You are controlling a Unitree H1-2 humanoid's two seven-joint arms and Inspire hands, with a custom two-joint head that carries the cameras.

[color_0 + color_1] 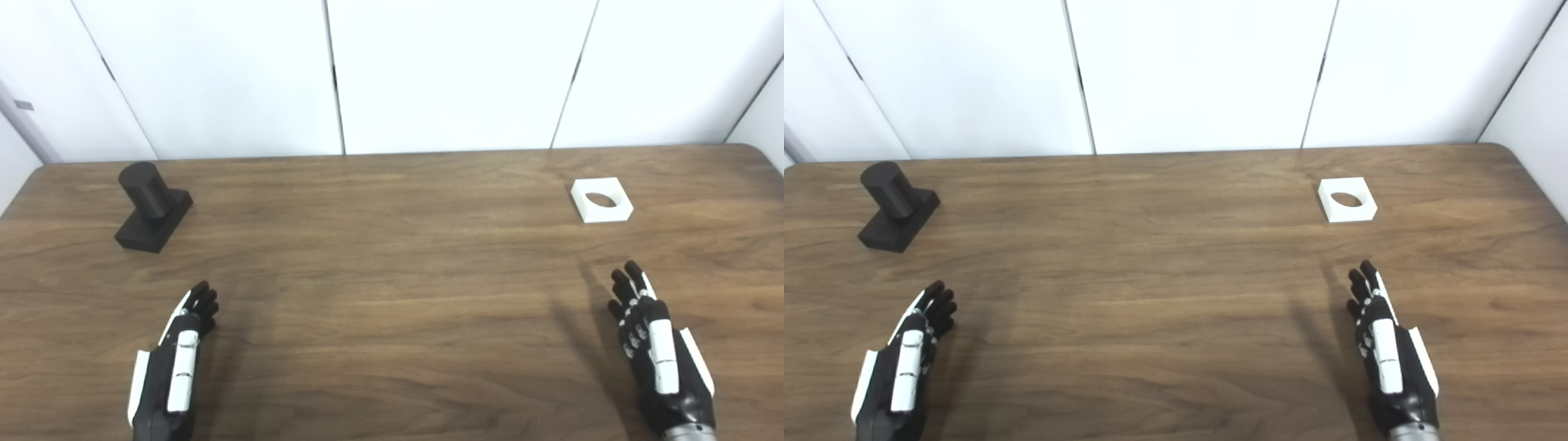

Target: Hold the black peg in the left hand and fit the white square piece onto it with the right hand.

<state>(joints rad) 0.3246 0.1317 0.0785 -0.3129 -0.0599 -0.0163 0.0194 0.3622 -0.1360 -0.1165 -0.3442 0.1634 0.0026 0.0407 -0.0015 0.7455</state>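
A: Wall panels (453, 73) first, since they are the biggest. They are white and stand up right behind the far edge of the table.

B: And the table (392, 294)?

A: It is brown wood and wide. Everything else sits on it or hangs over it, so I will say where each thing is on the table.

B: What comes next in size?

A: The two hands. The left hand (174, 361) is over the near left part of the table. It is black and white, turned on its edge, with its fingers stretched out straight toward the far side. It holds nothing and touches nothing.

B: And the other one?

A: The right hand (652, 349) is over the near right part of the table. It is held the same way, fingers out and loose, with nothing in it. A dark shadow falls on the table just to its left.

B: Where is the peg?

A: The black peg (153, 205) stands on the far left part of the table, near the back edge. It is a round post sticking up from a flat black block. It is well apart from the left hand, farther back on the table.

B: And the smallest thing?

A: The white square piece (601, 199) lies flat on the far right part of the table. It has a round hole in its middle. It is well apart from the right hand, and far across the table from the peg
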